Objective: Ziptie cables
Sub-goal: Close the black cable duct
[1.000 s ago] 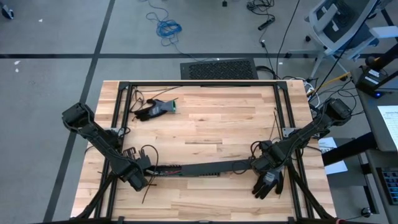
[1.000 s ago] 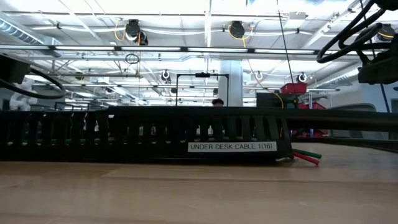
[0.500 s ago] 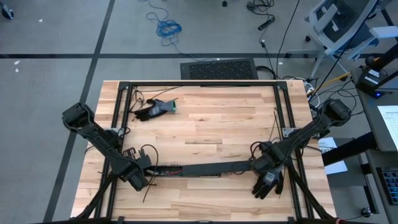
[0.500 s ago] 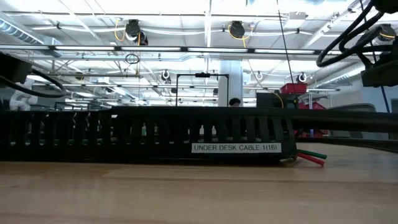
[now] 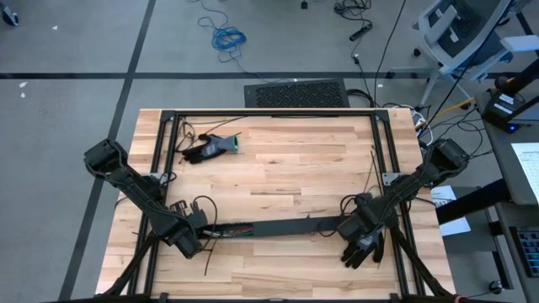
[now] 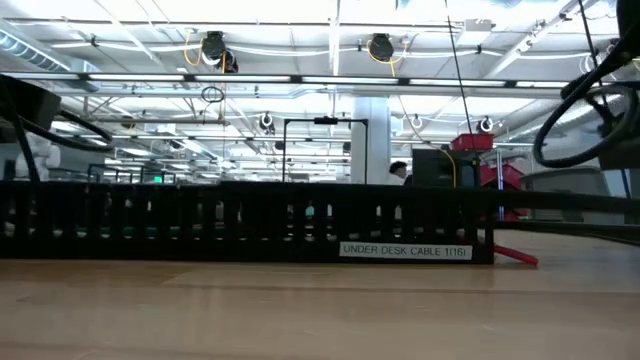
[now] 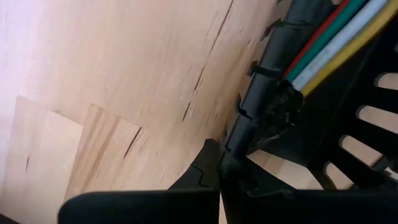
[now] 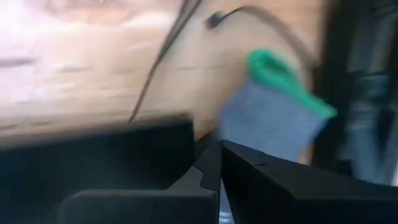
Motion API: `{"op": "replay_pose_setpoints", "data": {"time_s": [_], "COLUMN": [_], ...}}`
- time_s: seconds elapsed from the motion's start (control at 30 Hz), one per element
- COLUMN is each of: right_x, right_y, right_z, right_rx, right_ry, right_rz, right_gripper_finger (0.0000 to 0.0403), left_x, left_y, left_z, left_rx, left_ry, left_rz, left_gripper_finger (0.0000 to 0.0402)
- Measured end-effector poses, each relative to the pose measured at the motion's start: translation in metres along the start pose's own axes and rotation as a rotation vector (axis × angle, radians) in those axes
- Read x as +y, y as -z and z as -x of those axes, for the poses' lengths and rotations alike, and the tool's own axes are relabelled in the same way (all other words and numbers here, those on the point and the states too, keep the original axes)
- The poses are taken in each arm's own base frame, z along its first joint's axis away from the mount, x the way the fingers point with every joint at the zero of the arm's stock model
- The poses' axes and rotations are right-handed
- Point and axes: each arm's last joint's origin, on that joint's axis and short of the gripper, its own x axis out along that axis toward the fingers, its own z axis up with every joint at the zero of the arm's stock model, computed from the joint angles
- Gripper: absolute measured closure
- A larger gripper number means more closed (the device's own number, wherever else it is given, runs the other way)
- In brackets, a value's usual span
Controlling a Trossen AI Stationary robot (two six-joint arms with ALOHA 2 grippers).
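Left hand [image 5: 195, 234] and right hand [image 5: 352, 227] each clench an end of the slotted duct [image 5: 282, 227], likely steadying the cables [image 7: 336, 43] for tying.

Both dark arms reach in from the outer edges of the surface [image 5: 278, 168] toward its near side, each bent at the elbow and angled inward. The left gripper [image 5: 192, 231] sits low at the near left, its wrist close above the wood, jaws pressed together at the end of a long slotted black duct [image 5: 286, 226]. The right gripper [image 5: 358, 225] sits low at the near right, jaws drawn together at the duct's other end.
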Motion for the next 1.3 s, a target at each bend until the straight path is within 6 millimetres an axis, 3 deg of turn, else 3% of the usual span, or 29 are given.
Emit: {"op": "replay_pose_setpoints", "data": {"time_s": [0.17,0.47,0.7,0.8,0.97,1.07,1.13,1.3], "right_x": [-0.012,-0.024,-0.046,-0.056,-0.066,-0.071,-0.075,-0.067], "right_y": [0.000,-0.001,-0.003,-0.006,-0.010,-0.016,-0.021,-0.022], "right_z": [0.013,0.018,0.026,0.030,0.048,0.069,0.083,0.106], "right_rx": [-0.020,0.007,-0.037,-0.075,-0.244,-0.383,-0.448,-0.660], "right_ry": [0.036,0.096,0.151,0.131,-0.115,-0.306,-0.439,-0.849], "right_rz": [0.060,0.173,0.198,0.213,0.274,0.289,0.276,0.254], "right_gripper_finger": [0.0403,0.0403,0.0403,0.0403,0.0403,0.0401,0.0392,0.0330], "left_x": [0.000,-0.001,0.003,0.008,0.025,0.036,0.040,0.043], "left_y": [0.000,0.011,0.022,0.020,-0.007,-0.036,-0.053,-0.092], "left_z": [0.000,0.006,0.060,0.086,0.106,0.105,0.108,0.121], "left_rx": [0.005,0.101,0.045,-0.124,-0.607,-0.682,-0.690,-0.845], "left_ry": [0.001,0.051,0.280,0.402,0.391,0.327,0.380,0.516], "left_rz": [0.000,-0.037,-0.040,0.052,0.205,0.249,0.283,0.265], "left_gripper_finger": [0.0402,0.0402,0.0402,0.0402,0.0394,0.0366,0.0341,0.0283]}}
